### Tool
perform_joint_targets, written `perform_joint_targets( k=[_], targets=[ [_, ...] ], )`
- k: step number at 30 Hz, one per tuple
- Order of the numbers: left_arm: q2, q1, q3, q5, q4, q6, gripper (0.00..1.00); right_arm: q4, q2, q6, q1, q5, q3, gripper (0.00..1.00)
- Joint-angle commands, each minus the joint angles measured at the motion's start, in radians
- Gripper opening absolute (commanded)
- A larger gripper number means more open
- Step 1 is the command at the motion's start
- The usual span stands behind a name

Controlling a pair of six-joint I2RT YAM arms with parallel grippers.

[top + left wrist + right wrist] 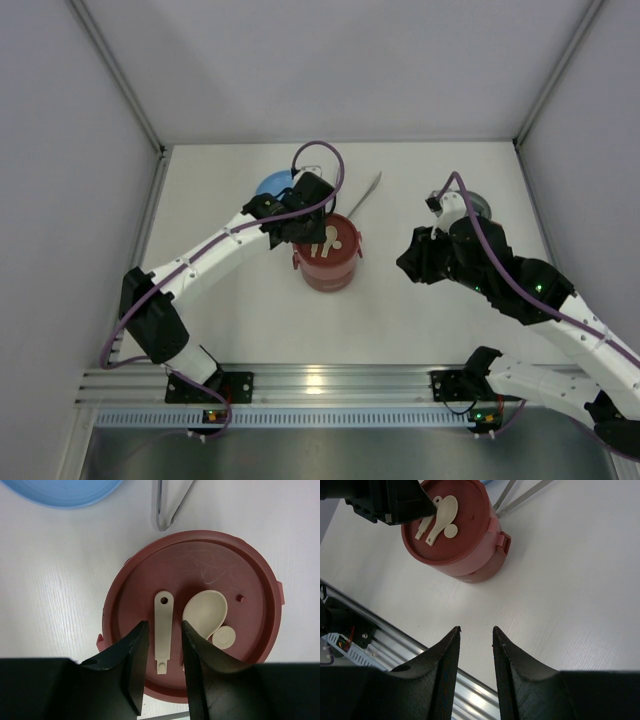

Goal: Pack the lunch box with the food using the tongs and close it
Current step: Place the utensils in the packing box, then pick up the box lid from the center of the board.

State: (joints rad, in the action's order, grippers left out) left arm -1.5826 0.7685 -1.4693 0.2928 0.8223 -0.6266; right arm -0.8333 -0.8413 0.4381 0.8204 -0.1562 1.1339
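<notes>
**Currently: lidded lunch box under the left end effector**

The lunch box (326,276) stands upright near the middle of the desk (560,580). It is a round dusty-red pot with a flat maroon lid (200,565) seated on top and a clip on its side wall. Three pale beige pieces lie flat on the lid: a spoon (207,607), a narrow strip (163,630) with a hole at one end, and a small disc (224,637) that touches the spoon's bowl. The strip lies just beside the spoon, and the two are roughly parallel.

The left end effector (165,623) hovers over the left part of the lid. Its fingers are apart, one on each side of the strip, and they clamp nothing. Whether the tips touch the lid cannot be told.

The tongs (366,193) lie on the desk just beyond the lunch box, with their closed bend pointing toward it and their arms spreading away. A light-blue plate (65,492) sits on the far left of the box, near it but apart.

The right end effector (476,629) hangs over bare desk to the right of the box, well apart from it. Its fingers are also apart, with nothing between them. A grey round thing (484,204) shows partly behind the right arm. A metal rail (320,382) runs along the near edge and carries both arm bases.
</notes>
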Motion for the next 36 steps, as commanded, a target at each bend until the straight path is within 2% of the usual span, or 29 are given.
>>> perform_joint_targets(
  k=[1, 6, 14, 17, 19, 21, 22, 24, 25, 27, 28, 30, 31, 34, 36],
  targets=[
    [0.030, 0.006, -0.014, 0.000, -0.029, 0.018, 0.38, -0.026, -0.005, 0.002, -0.007, -0.008, 0.035, 0.32],
    [0.061, 0.008, -0.017, 0.002, -0.029, 0.019, 0.37, -0.032, -0.007, 0.001, -0.007, -0.009, 0.044, 0.32],
    [0.292, -0.004, -0.025, 0.100, -0.132, 0.074, 0.42, -0.043, -0.027, -0.009, -0.007, -0.060, 0.076, 0.33],
    [0.358, -0.052, 0.010, 0.065, -0.190, 0.091, 0.43, -0.041, -0.041, -0.004, -0.009, -0.097, 0.081, 0.34],
    [0.419, -0.098, 0.044, -0.022, -0.242, 0.091, 0.44, -0.043, -0.053, -0.001, -0.013, -0.159, 0.090, 0.36],
    [0.446, -0.204, 0.087, -0.116, -0.264, 0.081, 0.44, -0.043, -0.086, -0.001, -0.030, -0.201, 0.098, 0.39],
    [0.466, -0.242, 0.104, -0.220, -0.282, 0.061, 0.44, -0.040, -0.100, -0.002, -0.059, -0.218, 0.108, 0.40],
    [0.495, -0.330, 0.163, -0.291, -0.304, 0.045, 0.44, -0.026, -0.146, -0.013, -0.105, -0.217, 0.127, 0.42],
    [0.501, -0.340, 0.182, -0.332, -0.307, 0.035, 0.44, -0.014, -0.162, -0.019, -0.188, -0.176, 0.130, 0.43],
    [0.530, -0.348, 0.228, -0.330, -0.310, 0.030, 0.45, 0.039, -0.214, -0.035, -0.312, -0.077, 0.135, 0.45],
    [0.541, -0.350, 0.243, -0.334, -0.310, 0.024, 0.45, 0.054, -0.240, -0.036, -0.439, 0.016, 0.139, 0.45],
    [0.564, -0.350, 0.276, -0.339, -0.310, 0.019, 0.45, 0.074, -0.332, -0.001, -0.536, 0.069, 0.159, 0.45],
    [0.591, -0.351, 0.306, -0.339, -0.308, 0.016, 0.45, 0.082, -0.370, 0.019, -0.629, 0.137, 0.174, 0.45],
    [0.647, -0.351, 0.357, -0.356, -0.293, 0.030, 0.46, 0.187, -0.481, 0.117, -0.772, 0.245, 0.155, 0.44],
    [0.689, -0.351, 0.377, -0.359, -0.260, 0.044, 0.46, 0.236, -0.557, 0.175, -0.811, 0.250, 0.168, 0.45]
  ],
)
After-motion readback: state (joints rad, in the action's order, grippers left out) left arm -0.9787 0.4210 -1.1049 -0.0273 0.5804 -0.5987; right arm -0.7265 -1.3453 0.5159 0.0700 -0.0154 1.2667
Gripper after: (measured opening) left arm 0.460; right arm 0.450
